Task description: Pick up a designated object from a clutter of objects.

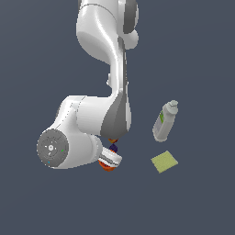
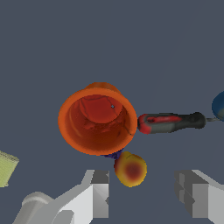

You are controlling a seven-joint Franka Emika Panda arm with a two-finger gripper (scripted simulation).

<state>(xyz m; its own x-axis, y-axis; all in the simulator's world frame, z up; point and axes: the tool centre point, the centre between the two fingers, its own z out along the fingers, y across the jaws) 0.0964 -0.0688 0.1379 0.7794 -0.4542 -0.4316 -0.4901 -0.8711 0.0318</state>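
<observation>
In the wrist view the yellow-green pad [image 2: 6, 168] sat off at one edge, then the orange cup [image 2: 97, 119], mouth up, with the yellow-orange ball [image 2: 130, 169] touching its rim and the red-black tool [image 2: 170, 123] just beside it. The gripper [image 2: 146, 194] was spread wide and empty, nothing between its fingers [image 2: 98, 192].
</observation>
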